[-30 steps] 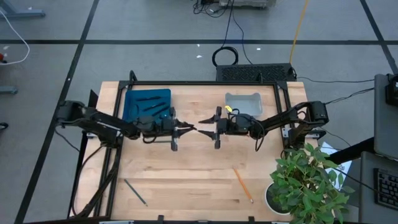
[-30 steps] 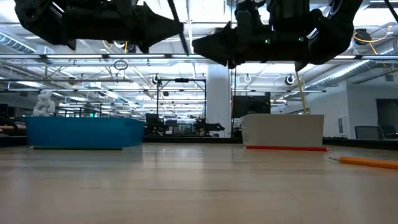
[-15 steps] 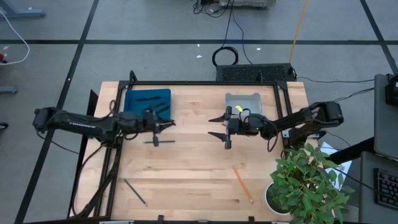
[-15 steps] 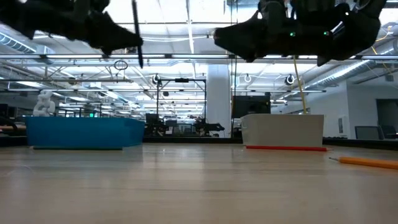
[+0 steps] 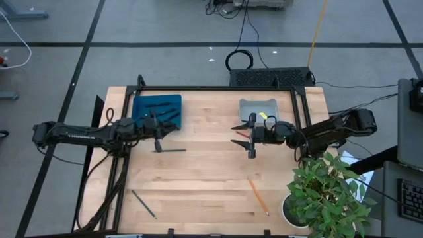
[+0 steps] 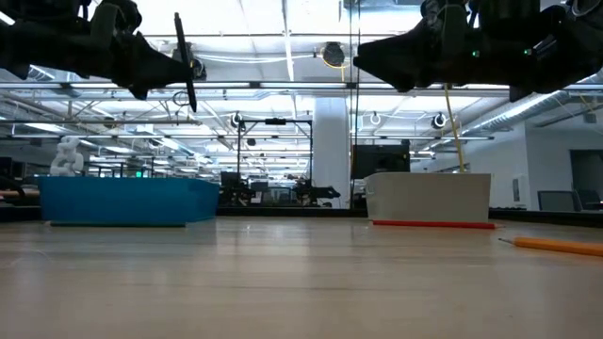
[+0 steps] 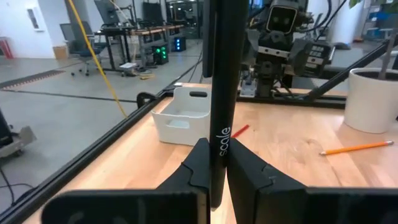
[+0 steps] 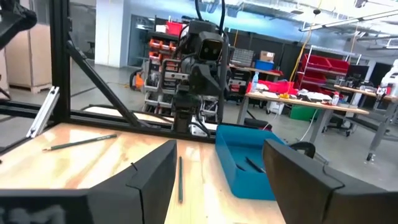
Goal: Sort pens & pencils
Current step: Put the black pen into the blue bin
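The left claw (image 5: 160,136) hangs above the table (image 5: 211,178) just off the blue tray's (image 5: 140,109) 5 o'clock corner, its fingers (image 7: 249,171) pinched on a black pen (image 7: 222,93). The pen is a smooth, round stick with white lettering. In the high view it is seen nearly end-on; in the low view it stands nearly upright, tilted slightly. More dark pens (image 5: 158,106) lie inside the blue tray.

The right claw (image 5: 240,133) hovers at the table's middle, beside the white bin (image 5: 259,104), its fingers spread wide and holding nothing. A red pencil (image 5: 242,133) lies on the wood under it, near the bin.

An orange pencil (image 5: 258,196) lies toward 5 o'clock, slanted from 11 to 5. A dark pencil (image 5: 144,203) lies toward 7 o'clock, on a similar slant. The table top is pale wood planking.
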Controlling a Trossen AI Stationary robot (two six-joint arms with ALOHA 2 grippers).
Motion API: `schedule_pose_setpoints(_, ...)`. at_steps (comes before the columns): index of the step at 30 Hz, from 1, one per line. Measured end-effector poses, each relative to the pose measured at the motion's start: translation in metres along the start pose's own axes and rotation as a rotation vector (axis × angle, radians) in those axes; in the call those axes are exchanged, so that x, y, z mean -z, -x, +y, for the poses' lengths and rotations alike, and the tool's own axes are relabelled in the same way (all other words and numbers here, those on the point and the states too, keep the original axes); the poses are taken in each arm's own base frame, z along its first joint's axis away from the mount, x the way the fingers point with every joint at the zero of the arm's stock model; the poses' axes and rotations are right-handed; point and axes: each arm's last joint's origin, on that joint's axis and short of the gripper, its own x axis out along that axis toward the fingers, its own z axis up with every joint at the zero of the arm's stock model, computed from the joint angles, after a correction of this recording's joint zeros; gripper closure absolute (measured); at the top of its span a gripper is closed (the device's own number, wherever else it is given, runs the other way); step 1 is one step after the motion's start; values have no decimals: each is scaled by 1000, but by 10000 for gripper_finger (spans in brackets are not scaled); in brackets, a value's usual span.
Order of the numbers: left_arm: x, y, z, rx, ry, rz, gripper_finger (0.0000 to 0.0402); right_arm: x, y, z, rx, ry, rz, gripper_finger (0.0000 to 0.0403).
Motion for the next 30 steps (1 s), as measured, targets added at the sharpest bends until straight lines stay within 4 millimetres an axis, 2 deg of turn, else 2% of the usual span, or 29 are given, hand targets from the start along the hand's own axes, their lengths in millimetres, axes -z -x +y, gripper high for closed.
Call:
schedule_pose_setpoints(9, 2, 0, 0, 0, 26, 19, 374, 2, 0, 0, -2, 0, 15, 177)
schedule_pose_setpoints(11, 2, 0, 2, -60, 71, 18, 374, 1, 0, 0, -2, 0, 10, 177)
schedule_pose_setpoints(13, 3, 0, 6, -202, 136, 43, 374, 2, 0, 0, -1, 0, 12, 177)
schedule_pose_setpoints(16, 0, 2, 18, -398, 159, 179, 374, 0, 0, 0, 2, 0, -4, 177)
schedule_pose_setpoints(20, -17, 7, 40, -607, 217, 394, 374, 0, 0, 0, 2, 4, -4, 177)
schedule_pose_setpoints(25, -28, 1, 69, -695, 365, 664, 374, 0, 0, -1, 8, 14, -11, 177)
schedule_pose_setpoints(30, -17, -20, 95, -729, 432, 965, 374, 0, 0, -3, 15, 14, -12, 177)
